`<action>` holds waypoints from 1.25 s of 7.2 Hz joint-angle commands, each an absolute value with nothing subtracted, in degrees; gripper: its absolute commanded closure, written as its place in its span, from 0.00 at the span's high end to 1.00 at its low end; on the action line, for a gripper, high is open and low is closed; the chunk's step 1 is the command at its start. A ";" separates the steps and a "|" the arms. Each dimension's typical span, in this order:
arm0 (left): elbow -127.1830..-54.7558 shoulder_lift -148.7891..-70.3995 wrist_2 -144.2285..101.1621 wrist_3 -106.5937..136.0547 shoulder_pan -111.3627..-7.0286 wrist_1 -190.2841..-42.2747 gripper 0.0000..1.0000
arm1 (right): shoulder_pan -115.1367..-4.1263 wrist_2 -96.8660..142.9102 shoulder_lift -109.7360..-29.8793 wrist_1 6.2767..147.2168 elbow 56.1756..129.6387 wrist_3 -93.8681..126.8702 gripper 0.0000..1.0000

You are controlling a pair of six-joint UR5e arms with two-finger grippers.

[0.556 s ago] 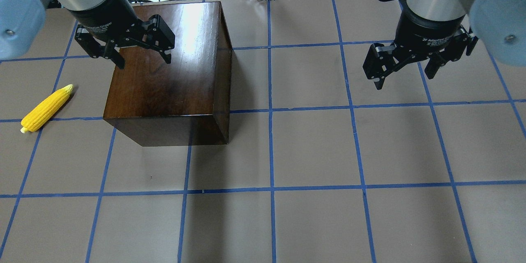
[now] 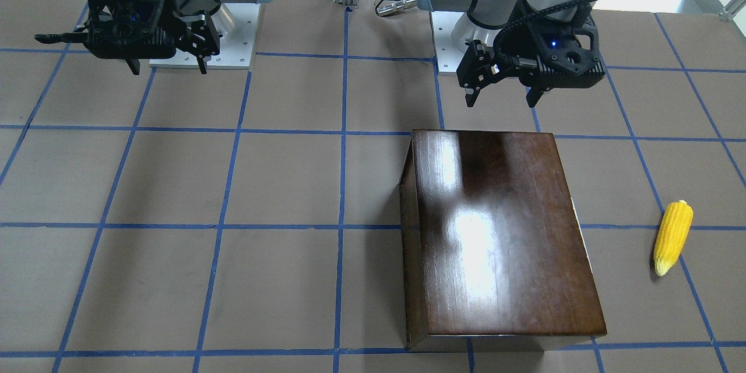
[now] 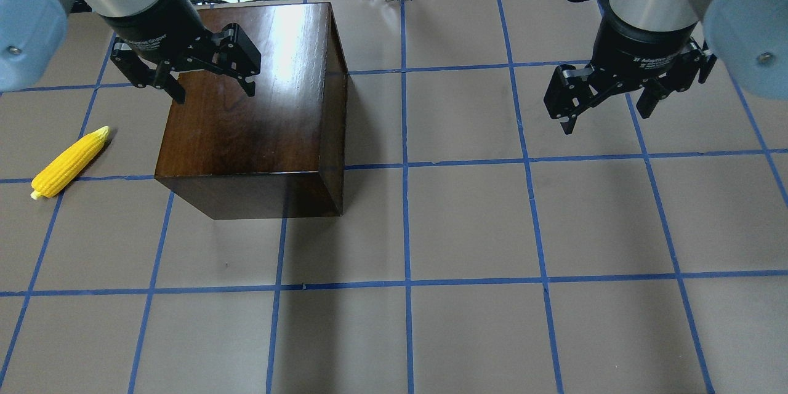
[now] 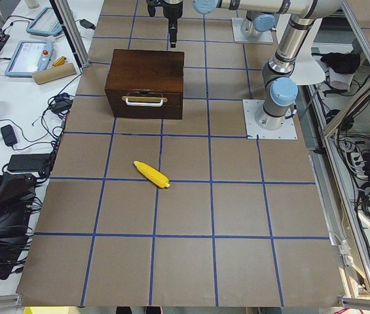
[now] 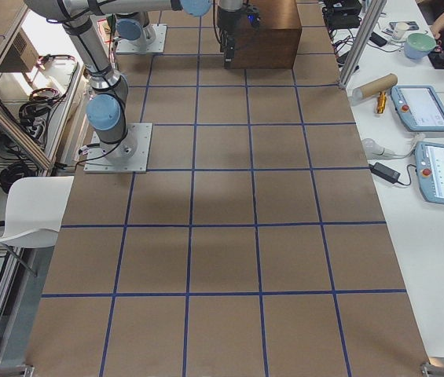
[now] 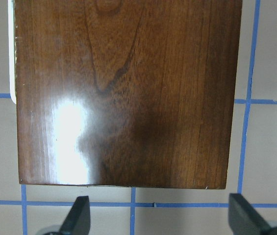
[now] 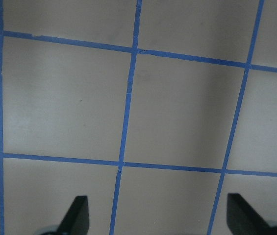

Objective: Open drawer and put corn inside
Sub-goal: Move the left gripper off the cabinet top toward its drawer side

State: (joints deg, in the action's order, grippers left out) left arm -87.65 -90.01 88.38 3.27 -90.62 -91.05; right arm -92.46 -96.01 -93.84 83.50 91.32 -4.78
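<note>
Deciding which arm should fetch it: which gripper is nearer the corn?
The left gripper, open by the wooden box on the corn's side; the right gripper hangs open across the table.

I count one wooden box (image 3: 246,104) with one drawer (image 4: 145,106) in its front (a single whitish handle (image 4: 145,100) on it). One corn (image 3: 69,162) lies beside the box. There are two grippers: the left gripper (image 3: 215,95) up near the box, the right gripper (image 3: 606,122) well apart from it.
</note>
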 commanded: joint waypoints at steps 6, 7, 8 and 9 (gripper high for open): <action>-87.63 -90.09 88.50 3.08 -90.35 -91.05 1.00 | -92.46 -95.98 -93.78 83.50 91.32 -4.83 1.00; -87.63 -90.09 88.68 3.08 -89.48 -91.05 1.00 | -92.46 -95.98 -93.78 83.50 91.32 -4.83 1.00; -87.63 -89.91 88.59 2.99 -88.43 -91.14 1.00 | -92.46 -96.06 -93.78 83.50 91.32 -4.83 1.00; -87.63 -89.91 88.51 2.64 -87.63 -91.06 1.00 | -92.46 -95.98 -93.87 83.50 91.32 -4.75 1.00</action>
